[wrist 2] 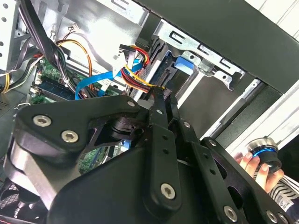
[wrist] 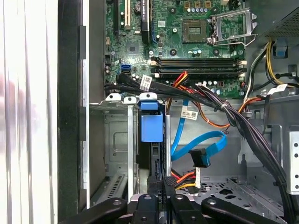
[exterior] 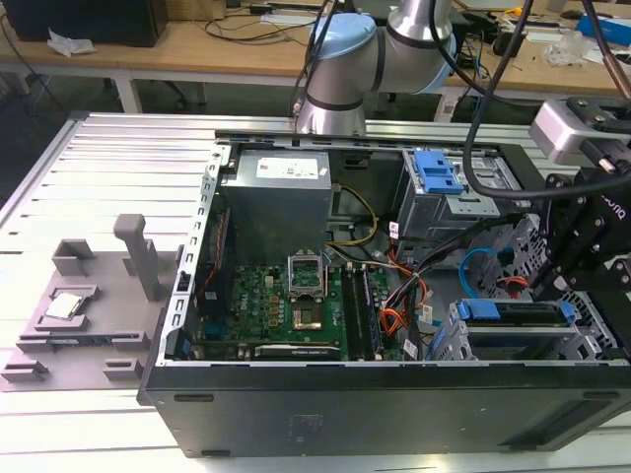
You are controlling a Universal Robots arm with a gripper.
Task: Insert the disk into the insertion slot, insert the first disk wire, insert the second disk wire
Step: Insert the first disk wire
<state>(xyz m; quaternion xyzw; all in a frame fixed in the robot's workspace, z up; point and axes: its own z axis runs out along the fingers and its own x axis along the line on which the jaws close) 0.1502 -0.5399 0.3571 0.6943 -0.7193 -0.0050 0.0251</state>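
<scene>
Disk (exterior: pixel 513 313) sits in slot (exterior: pixel 523 347), with its blue carrier framing it. The slot is in the corner of the case (exterior: pixel 345 404) by the bench's (exterior: pixel 118 168) near edge, at the exterior view's right.

End effector (wrist 2: pixel 161 93) is at the disk's rear. In both wrist views its fingers are drawn almost together and pinch the connector end of first wire (wrist 2: pixel 138 77), the red/orange/black bundle.

Second wire (wrist: pixel 205 140), light blue, loops just beside. Its black plug is apart from the disk.
</scene>
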